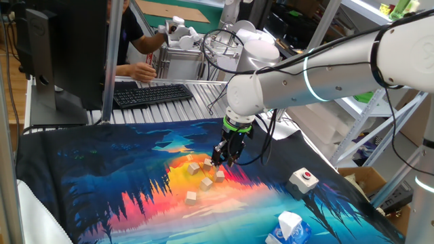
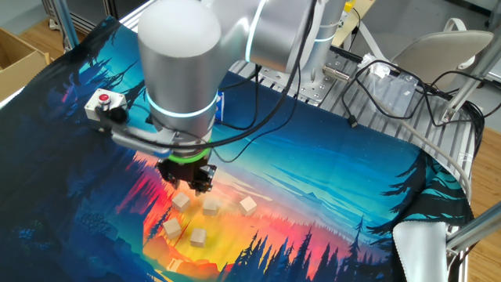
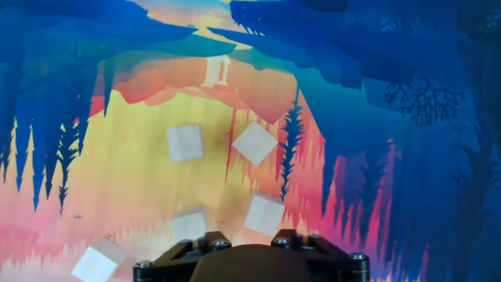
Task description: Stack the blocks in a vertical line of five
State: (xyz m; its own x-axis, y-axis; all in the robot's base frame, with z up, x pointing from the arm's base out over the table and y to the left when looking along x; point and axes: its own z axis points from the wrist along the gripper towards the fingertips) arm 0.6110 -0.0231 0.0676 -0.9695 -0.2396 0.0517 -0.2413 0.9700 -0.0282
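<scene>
We lower our black pincer (image 1: 224, 160) among five scattered pale wooden cubes (image 2: 248, 205) to pick one; its grip is unclear.

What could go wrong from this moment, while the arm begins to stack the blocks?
1. The five blocks lie loose and close together on the mat. The gripper hangs above them, so a finger may push a neighbour aside on the way down.
2. The blocks are turned at different angles. Closing across a corner could twist one out of the grip.
</scene>
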